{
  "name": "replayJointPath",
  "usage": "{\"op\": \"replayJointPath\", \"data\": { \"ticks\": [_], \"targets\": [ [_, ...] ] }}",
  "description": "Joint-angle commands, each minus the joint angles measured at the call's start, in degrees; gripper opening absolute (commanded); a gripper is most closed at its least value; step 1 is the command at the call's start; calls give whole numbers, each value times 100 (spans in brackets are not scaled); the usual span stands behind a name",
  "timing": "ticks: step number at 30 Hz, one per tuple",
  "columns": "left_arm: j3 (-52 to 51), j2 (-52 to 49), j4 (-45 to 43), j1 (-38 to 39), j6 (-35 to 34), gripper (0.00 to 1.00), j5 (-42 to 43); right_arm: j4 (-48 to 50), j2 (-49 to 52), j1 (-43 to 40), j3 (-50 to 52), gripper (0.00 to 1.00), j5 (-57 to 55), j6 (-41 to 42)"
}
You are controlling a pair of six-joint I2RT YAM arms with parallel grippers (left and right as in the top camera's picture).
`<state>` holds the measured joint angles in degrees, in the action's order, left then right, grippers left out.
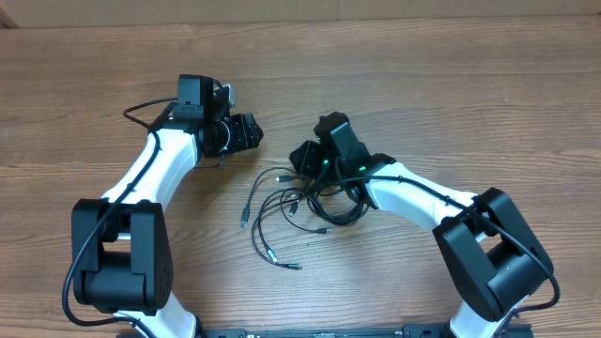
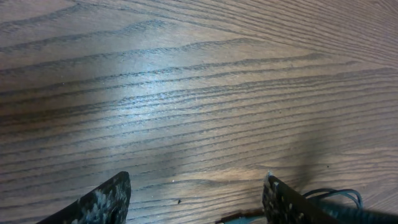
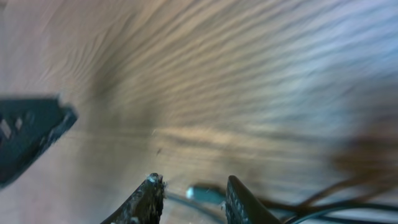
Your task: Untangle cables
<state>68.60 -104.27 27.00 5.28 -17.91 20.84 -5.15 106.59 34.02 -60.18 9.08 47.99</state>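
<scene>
The cables (image 1: 302,201) lie as a loose black tangle on the wooden table, with strands and small plug ends trailing toward the front left. My right gripper (image 1: 305,158) hovers at the tangle's upper edge. In the blurred right wrist view its fingers (image 3: 148,198) stand a little apart, with a plug end (image 3: 207,193) and a thin cord lying between and just beyond the tips. Off to the left of the tangle, my left gripper (image 1: 248,133) is open over bare wood. The left wrist view shows its gripper (image 2: 196,190) empty, with a cable loop (image 2: 336,194) by the right finger.
The wooden table (image 1: 423,84) stretches all around. A dark part of the left gripper (image 3: 31,134) shows at the left of the right wrist view. Thicker black arm cables (image 1: 141,111) loop beside the left arm.
</scene>
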Motion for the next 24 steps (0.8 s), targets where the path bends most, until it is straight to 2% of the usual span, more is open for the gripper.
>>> {"op": "replayJointPath", "data": {
  "ticks": [1,7,14,24],
  "targets": [
    [57,-35,-24,37,-31,68,63,22,50,-57,39,32,-450,4],
    [57,-35,-24,37,-31,68,63,-140,111,94,50,32,94,2],
    [57,-35,-22,37,-31,68,63,-374,125,411,52,32,105,2],
    [57,-35,-24,37,-31,69,63,-525,125,422,52,31,219,22]
  ]
}}
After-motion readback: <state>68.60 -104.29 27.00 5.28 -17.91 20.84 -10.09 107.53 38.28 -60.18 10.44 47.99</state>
